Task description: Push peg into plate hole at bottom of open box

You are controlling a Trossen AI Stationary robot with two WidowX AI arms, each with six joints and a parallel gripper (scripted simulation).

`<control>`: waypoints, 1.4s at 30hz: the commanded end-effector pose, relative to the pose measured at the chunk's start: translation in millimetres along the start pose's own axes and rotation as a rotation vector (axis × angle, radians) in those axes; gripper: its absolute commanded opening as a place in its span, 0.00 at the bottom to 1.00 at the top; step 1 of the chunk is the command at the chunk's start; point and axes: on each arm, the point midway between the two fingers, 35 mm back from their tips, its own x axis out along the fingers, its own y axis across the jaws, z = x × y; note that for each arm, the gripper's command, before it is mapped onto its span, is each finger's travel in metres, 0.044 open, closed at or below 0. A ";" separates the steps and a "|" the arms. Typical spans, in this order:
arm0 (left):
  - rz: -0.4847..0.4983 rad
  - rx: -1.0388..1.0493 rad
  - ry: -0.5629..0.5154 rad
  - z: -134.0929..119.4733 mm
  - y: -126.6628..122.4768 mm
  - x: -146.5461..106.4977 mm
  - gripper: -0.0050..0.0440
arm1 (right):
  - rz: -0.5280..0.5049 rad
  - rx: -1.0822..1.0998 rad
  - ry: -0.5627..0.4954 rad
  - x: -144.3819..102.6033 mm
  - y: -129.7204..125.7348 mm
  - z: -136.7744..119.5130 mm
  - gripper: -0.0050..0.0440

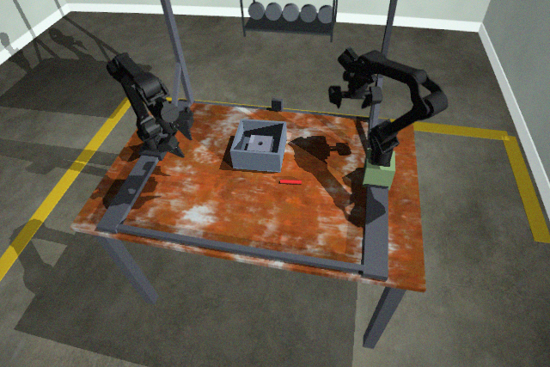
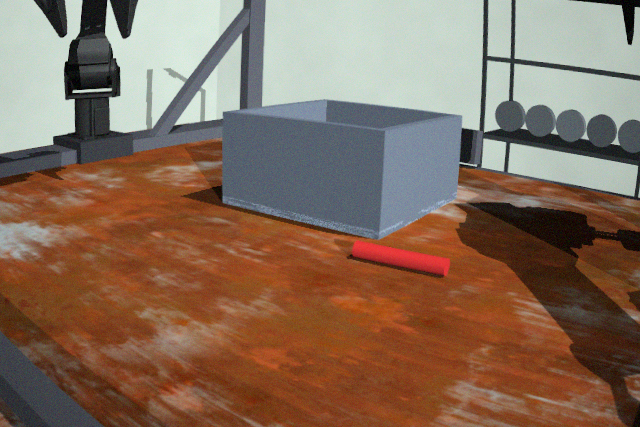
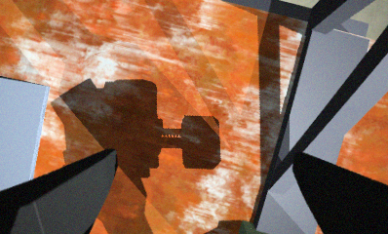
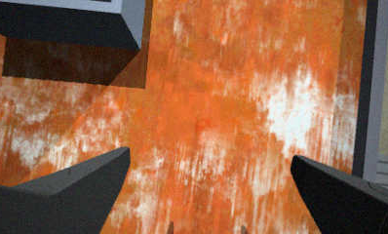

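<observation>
Access to the peg (image 1: 290, 182) (image 2: 400, 258) is unobstructed from above. The nearest obstacle is the box (image 1: 256, 161) (image 2: 303, 169) (image 3: 13, 132) (image 4: 59, 24), whose upright wall stands near the peg along one side. The box top is open, leaving a passage straight down to the plate (image 1: 252, 146); four walls enclose it and block any low sideways approach. Open space separates the left gripper (image 1: 351, 106) (image 2: 628, 40) (image 3: 206, 159) and right gripper (image 1: 186, 147) (image 2: 94, 36) (image 4: 211, 159), with the box between them.

1. My left gripper (image 1: 351, 106) (image 2: 629, 40) (image 3: 206, 159) is hanging open near a far corner of the table (image 1: 248, 216) (image 2: 258, 334) (image 3: 235, 63) (image 4: 206, 112).
2. My right gripper (image 1: 186, 147) (image 2: 94, 36) (image 4: 211, 159) is hanging open near the opposite side edge.
3. The peg (image 1: 290, 182) (image 2: 400, 258) is lying between box (image 1: 256, 161) (image 2: 302, 169) (image 3: 13, 132) (image 4: 59, 21) and near edge.
</observation>
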 end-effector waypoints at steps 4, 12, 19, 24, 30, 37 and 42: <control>0.100 -0.352 0.021 -12.4 61.0 18.6 1.00 | 0.000 -0.001 -0.008 25.1 34.8 41.5 1.00; 0.205 -0.708 0.031 -46.3 117.7 29.5 1.00 | 0.014 -0.008 -0.029 50.4 74.8 90.1 1.00; 0.324 -1.084 0.031 -102.5 169.2 35.5 1.00 | 0.038 -0.013 -0.033 82.3 121.3 138.0 1.00; 0.397 -1.299 0.026 -142.7 192.1 36.4 1.00 | 0.051 -0.016 -0.036 99.8 147.0 164.2 1.00; 0.439 -1.436 0.028 -171.4 200.6 38.1 1.00 | 0.058 -0.018 -0.035 109.6 161.5 178.2 1.00; 0.457 -1.502 0.027 -185.5 204.9 39.2 1.00 | 0.061 -0.016 -0.031 114.5 164.7 182.1 1.00; 0.464 -1.491 0.015 -182.8 207.3 35.4 1.00 | 0.063 -0.017 -0.045 108.8 164.7 183.7 1.00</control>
